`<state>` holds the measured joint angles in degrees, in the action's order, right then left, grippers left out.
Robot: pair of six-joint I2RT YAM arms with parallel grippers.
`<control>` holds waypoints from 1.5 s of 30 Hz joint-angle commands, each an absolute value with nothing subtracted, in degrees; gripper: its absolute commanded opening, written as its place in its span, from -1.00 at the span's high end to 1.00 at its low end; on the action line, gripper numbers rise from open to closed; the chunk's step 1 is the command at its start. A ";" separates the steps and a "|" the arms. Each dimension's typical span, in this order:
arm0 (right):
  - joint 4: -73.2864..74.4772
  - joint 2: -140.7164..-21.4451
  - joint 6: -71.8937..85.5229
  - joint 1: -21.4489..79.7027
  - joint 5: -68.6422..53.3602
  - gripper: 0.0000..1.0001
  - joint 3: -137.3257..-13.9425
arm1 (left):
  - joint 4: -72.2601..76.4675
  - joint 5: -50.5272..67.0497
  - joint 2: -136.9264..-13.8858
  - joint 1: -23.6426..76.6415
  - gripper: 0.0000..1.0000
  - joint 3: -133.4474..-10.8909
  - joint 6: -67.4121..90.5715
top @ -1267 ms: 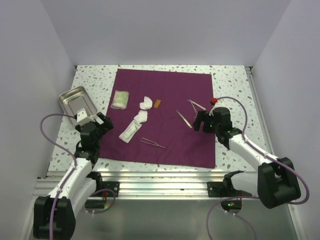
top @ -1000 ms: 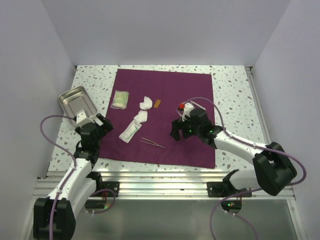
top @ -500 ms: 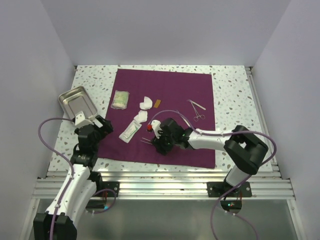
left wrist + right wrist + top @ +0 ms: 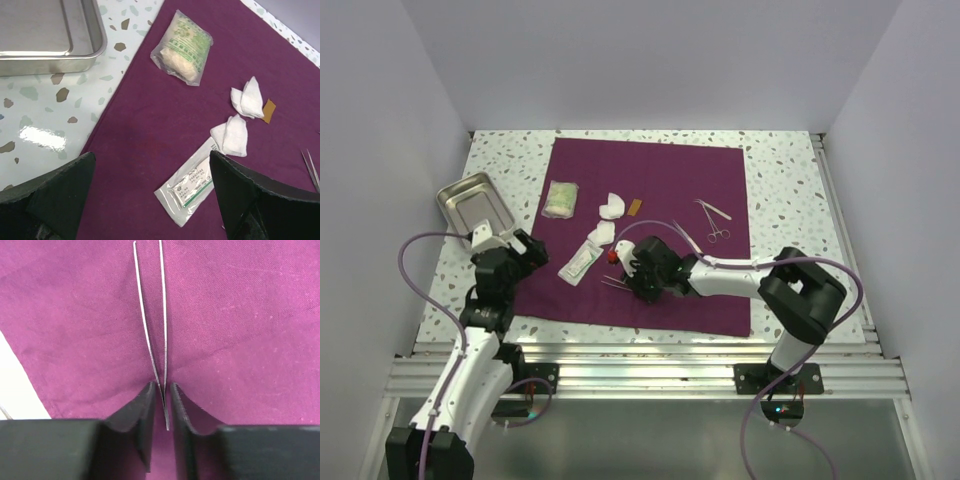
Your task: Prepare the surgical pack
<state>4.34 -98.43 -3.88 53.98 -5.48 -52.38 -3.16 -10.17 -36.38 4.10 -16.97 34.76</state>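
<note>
The plum-purple cloth (image 4: 660, 180) lies spread flat, with the steel tray (image 4: 470, 200) to its left on the table. On the cloth, thin tweezers (image 4: 152, 330) point away from my right gripper (image 4: 162, 390). Its jaws have narrowed to a slim gap around the tweezers' joined end, which still rests on the cloth. In the top view this gripper (image 4: 638, 283) is near the cloth's front middle. My left gripper (image 4: 151, 155) is wide open above the cloth's left edge, to the left of a flat sealed packet (image 4: 192, 187). White gauze (image 4: 235, 135) lies just beyond it.
A green-printed packet (image 4: 183, 47), a second gauze piece (image 4: 247, 97) and a small brown strip (image 4: 269, 111) lie further back. Scissor-handled forceps (image 4: 717, 233) and more tweezers (image 4: 685, 237) lie on the cloth's right. White walls surround the table.
My right arm swept left across the cloth to the front tweezers, and its jaws closed from wide open to a slim gap around them. The left arm barely moved.
</note>
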 commanded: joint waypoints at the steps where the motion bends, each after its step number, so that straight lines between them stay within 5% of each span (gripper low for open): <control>1: 5.19 -99.67 -4.92 54.23 -5.45 0.59 -54.14 | -2.82 -4.77 -37.00 3.87 -1.00 -20.74 31.91; 6: 4.04 -97.92 -3.26 54.32 -5.36 1.00 -53.53 | -2.03 1.13 -39.37 3.87 -1.00 -22.50 31.20; 19: -6.50 -93.16 14.06 54.32 -0.18 1.00 -50.89 | -7.27 7.22 -54.31 9.39 -1.00 -29.34 58.42; 24: -6.15 -95.89 15.91 54.40 -0.26 1.00 -54.31 | -13.62 6.41 -61.60 13.35 -0.69 -36.37 63.28; 43: -8.08 -95.36 23.11 54.40 -4.48 1.00 -58.62 | -7.03 0.53 -64.25 23.73 -0.55 -34.28 71.28; 45: -8.70 -95.27 23.47 54.32 -5.27 1.00 -58.62 | -5.19 0.35 -64.42 24.34 -0.37 -33.66 71.28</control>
<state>-5.52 -96.27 21.54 54.02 -3.20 -56.55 -9.17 1.98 -64.29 23.53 -34.63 70.04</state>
